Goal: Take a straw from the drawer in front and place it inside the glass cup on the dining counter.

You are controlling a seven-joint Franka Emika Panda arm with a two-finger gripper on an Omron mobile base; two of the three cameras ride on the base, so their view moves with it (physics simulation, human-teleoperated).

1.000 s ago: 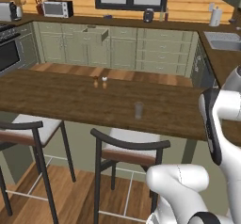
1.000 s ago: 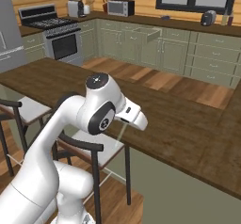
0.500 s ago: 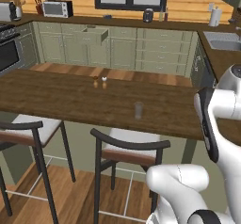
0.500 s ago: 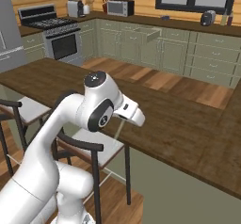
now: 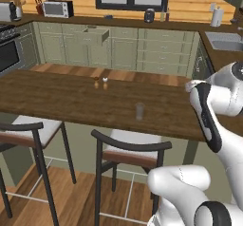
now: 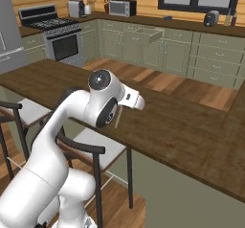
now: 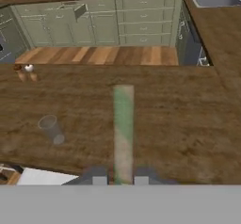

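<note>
Dark fingers (image 7: 119, 178) clamped on thin pale straw (image 7: 123, 133), held above long dark brown wood-plank counter (image 7: 179, 119); small clear glass cup (image 7: 51, 129) upright on it, well left of straw; sage-green drawer (image 5: 94, 35) open beyond

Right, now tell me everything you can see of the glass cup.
The glass cup is a small, clear, greyish tumbler with straight sides and no handle. It stands upright and empty on the dark wood dining counter, near the edge by the stools. Nothing touches it; the gripper holds the straw off to its side, apart from it.
</note>
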